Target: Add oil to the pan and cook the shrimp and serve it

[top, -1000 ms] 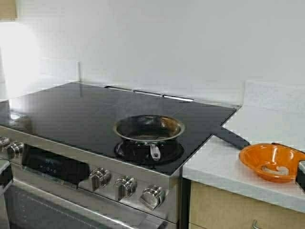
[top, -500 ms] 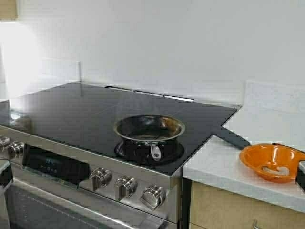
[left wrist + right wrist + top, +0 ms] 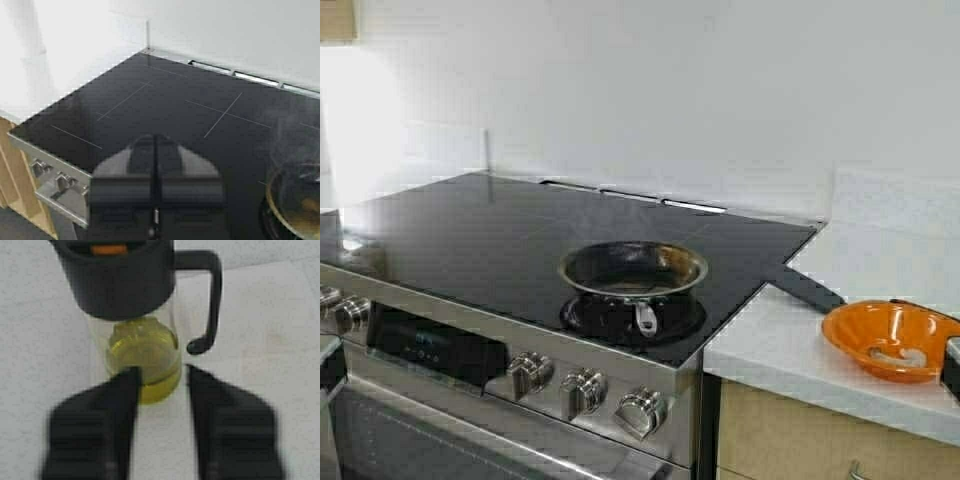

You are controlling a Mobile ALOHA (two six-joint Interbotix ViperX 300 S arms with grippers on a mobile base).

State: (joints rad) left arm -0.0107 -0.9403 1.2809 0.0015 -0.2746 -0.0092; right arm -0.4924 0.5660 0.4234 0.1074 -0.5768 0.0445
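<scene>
While spread before the oil (image 3: 145, 362): right hand (image 3: 160, 390); pressed together above the stove (image 3: 165, 107): left hand (image 3: 155, 200).

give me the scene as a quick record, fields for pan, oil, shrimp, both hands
pan: pan on the stove's front right burner, handle toward the knobs, vapour above it in the left wrist view
oil: oil low in a clear jug on a white counter
shrimp: pale piece in the orange bowl
left hand: left hand shut, over the cooktop
right hand: right hand open, jug base between its fingers
</scene>
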